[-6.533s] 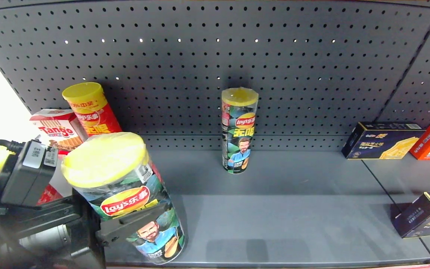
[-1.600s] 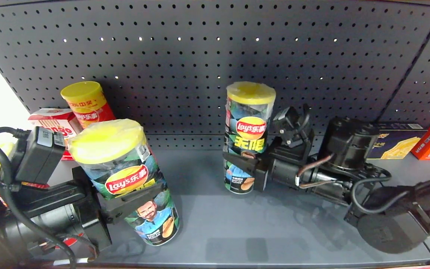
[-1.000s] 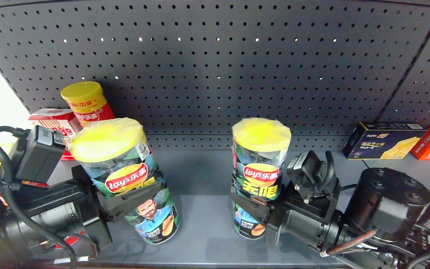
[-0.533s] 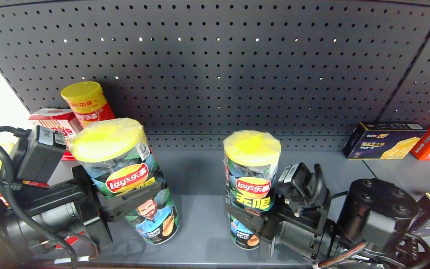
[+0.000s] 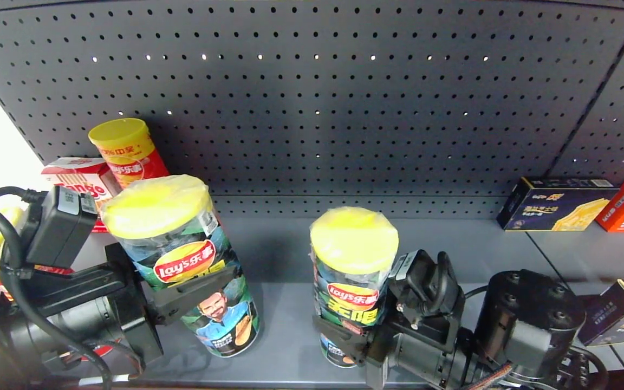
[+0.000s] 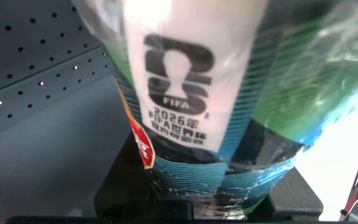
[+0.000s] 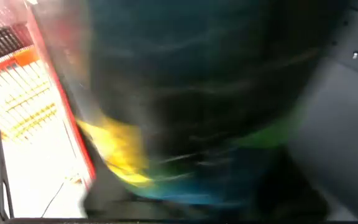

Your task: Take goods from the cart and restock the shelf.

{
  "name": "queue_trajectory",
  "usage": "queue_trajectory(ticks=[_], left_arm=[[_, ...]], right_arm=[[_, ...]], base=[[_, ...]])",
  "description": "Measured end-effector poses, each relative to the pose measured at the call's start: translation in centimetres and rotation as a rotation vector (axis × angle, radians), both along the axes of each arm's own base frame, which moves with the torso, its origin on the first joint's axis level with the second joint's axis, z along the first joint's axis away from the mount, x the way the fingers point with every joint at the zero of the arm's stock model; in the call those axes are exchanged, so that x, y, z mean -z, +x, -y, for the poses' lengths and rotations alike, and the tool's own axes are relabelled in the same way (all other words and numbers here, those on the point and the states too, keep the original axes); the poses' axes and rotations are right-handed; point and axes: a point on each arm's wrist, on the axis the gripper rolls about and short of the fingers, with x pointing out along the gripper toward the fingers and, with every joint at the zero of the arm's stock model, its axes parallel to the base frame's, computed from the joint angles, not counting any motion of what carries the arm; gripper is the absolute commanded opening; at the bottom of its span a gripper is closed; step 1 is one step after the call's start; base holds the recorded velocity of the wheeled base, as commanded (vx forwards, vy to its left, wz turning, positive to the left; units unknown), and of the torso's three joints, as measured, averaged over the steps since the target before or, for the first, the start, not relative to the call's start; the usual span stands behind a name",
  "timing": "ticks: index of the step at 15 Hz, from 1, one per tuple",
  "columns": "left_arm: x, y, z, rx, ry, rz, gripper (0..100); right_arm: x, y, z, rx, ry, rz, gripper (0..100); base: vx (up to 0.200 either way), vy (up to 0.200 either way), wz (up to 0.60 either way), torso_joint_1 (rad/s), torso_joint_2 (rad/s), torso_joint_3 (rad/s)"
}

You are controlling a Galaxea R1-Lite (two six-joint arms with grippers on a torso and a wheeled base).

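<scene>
While the left gripper [image 5: 198, 290] stays clamped on the left can [image 5: 176, 254], the right gripper [image 5: 349, 327], now opening around the right can [image 5: 352, 271], dragged it to the shelf [image 5: 453, 303] near edge, so probably not stocked yet.

Both arms are matt black. The left arm [image 5: 68, 330] has a rounded motor barrel and a boxy camera module [image 5: 54, 238] with white code stickers; a thick black cable [image 5: 3, 190] loops from its top. The left end effector [image 5: 198, 276] has flat black fingers [image 5: 193, 290]. The right arm [image 5: 528, 319] has a drum-shaped joint with recessed screws on top, a small camera block [image 5: 426, 284] with a white label, and a braided brown-and-white wire [image 5: 493, 374]; the right end effector [image 5: 344, 325] is black too
</scene>
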Motion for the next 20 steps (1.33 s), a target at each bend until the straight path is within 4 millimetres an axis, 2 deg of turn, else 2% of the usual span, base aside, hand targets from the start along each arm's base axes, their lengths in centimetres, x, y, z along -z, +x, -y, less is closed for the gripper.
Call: queue_trajectory(ticks=[4, 7, 14, 16, 20], left_arm=[[0.1, 0.0, 0.0, 0.002, 0.001, -0.002, 0], [0.1, 0.0, 0.0, 0.002, 0.001, -0.002, 0], [0.1, -0.2, 0.1, 0.007, 0.002, 0.0, 0], [0.0, -0.2, 0.1, 0.006, 0.002, 0.001, 0], [-0.2, -0.5, -0.1, -0.003, -0.004, 0.013, 0]], right_arm=[[0.0, -0.3, 0.4, 0.0, -0.005, 0.001, 100], [-0.6, -1.1, 1.6, 0.003, 0.002, 0.011, 100], [-0.7, -5.3, 7.2, 0.007, -0.035, 0.036, 100], [-1.5, -5.6, 8.5, 0.037, -0.018, 0.081, 100], [-4.0, -5.4, 12.7, 0.213, 0.033, 0.2, 100]], base=[[0.0, 0.0, 0.0, 0.0, 0.0, 0.0], [0.0, 0.0, 0.0, 0.0, 0.0, 0.0], [0.0, 0.0, 0.0, 0.0, 0.0, 0.0], [0.0, 0.0, 0.0, 0.0, 0.0, 0.0], [0.0, 0.0, 0.0, 0.0, 0.0, 0.0]])
